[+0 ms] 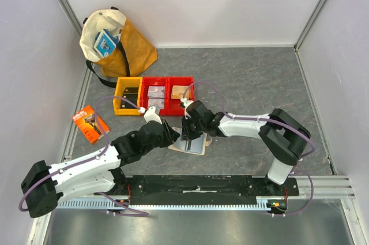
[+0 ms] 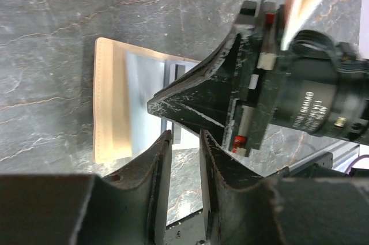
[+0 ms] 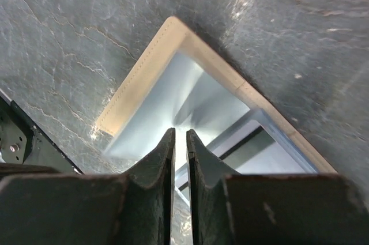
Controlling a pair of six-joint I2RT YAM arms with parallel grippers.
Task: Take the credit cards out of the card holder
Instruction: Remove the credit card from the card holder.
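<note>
Though tiny overhead, card holder [image 3: 138, 73] sharp R-wrist.

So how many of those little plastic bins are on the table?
3, in one row, left to right: yellow bin, middle red bin, right red bin. None seems hidden.

We find the card holder [image 1: 193, 146] lying open on the table [image 1: 259, 83], near its middle. A row of bins [image 1: 165, 95] sits behind it between 11 and 12 o'clock. The bag [image 1: 118, 40] is farther back at 11 o'clock. A package [image 1: 90, 123] lies well apart at 9 o'clock. The left gripper [image 1: 174, 135] is at the holder's 10 o'clock edge, and the right gripper [image 1: 189, 135] is over its 12 o'clock edge.
</note>
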